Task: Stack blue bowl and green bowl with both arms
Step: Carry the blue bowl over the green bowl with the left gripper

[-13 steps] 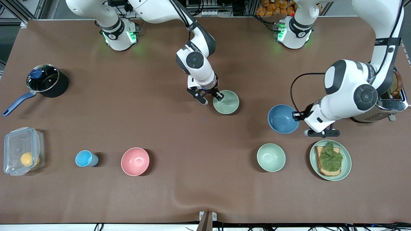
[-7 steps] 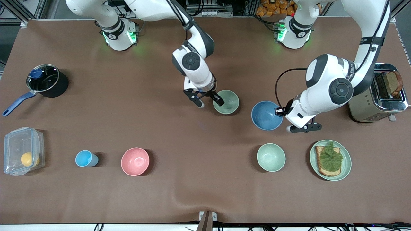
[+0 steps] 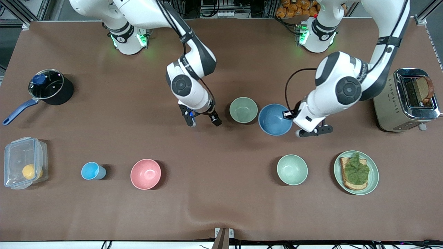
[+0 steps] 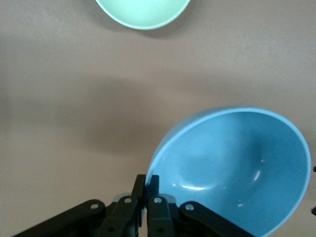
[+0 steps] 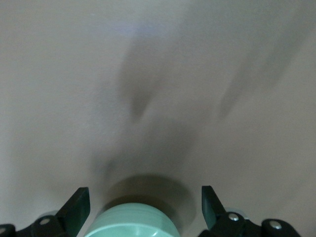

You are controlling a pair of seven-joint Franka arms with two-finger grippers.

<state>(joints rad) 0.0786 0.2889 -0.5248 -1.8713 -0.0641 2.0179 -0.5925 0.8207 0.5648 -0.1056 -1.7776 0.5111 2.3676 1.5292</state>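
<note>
The sage-green bowl (image 3: 243,110) stands upright at mid-table. My right gripper (image 3: 202,121) is open and empty beside it, toward the right arm's end. In the right wrist view the gripper (image 5: 143,202) shows spread fingers, with the green bowl's outer wall (image 5: 136,222) at the frame's edge. My left gripper (image 3: 290,114) is shut on the rim of the blue bowl (image 3: 275,119). It holds the bowl tilted just beside the green bowl, toward the left arm's end. The left wrist view shows the gripper (image 4: 148,180) pinching the blue bowl's (image 4: 237,168) rim.
A paler mint-green bowl (image 3: 292,169) (image 4: 143,10) and a green plate with toast (image 3: 372,183) lie nearer the front camera. A toaster (image 3: 406,100) stands at the left arm's end. A pink bowl (image 3: 145,174), light-blue cup (image 3: 92,171), pot (image 3: 50,86) and plastic box (image 3: 24,162) lie toward the right arm's end.
My right gripper left the green bowl's rim and drew away toward the right arm's end. My left gripper carried the blue bowl toward the green bowl.
</note>
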